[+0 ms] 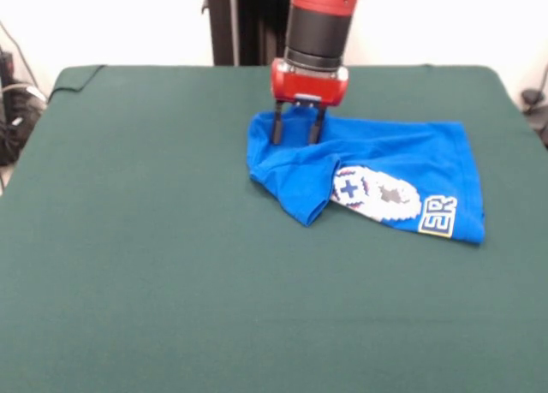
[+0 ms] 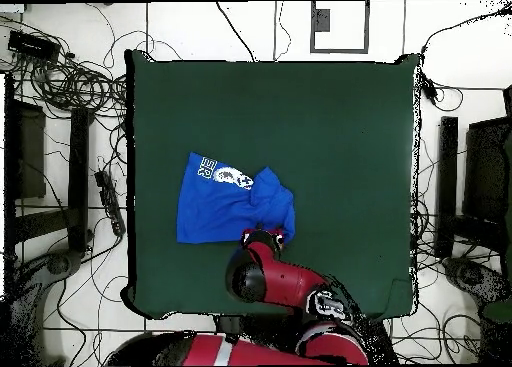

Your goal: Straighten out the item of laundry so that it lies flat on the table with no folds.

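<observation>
Table front: the table [image 1: 137, 273] is just bare green felt across the whole lower half of the front view, loads of room to spread into.
Shirt: the T-shirt [image 1: 402, 166] sits right of centre, upper middle of the frame. Its left part is folded over itself, and that flap hides part of the controller print [image 1: 377, 193]. White lettering [image 1: 437, 216] shows near its lower right corner.
Fold: the flap comes to a rumpled point at the shirt's lower left, so it's not flat yet, I'd say a fair way to go.
Gripper: the gripper [image 1: 297, 126] hangs at the shirt's upper left edge, top centre of the frame. The two fingers [image 1: 277, 126] stand apart and nothing is pinched between them, so it's released.
Shirt vs jaws: the tips look to be right at the cloth, on or just above it, can't tell if they actually touch. The folded flap lies just below and slightly left of them in the frame.
How I'd do it: pinch only the top layer at that edge, then drag it left, away from the print, staying low so the flap unrolls instead of dragging the whole shirt along.
</observation>
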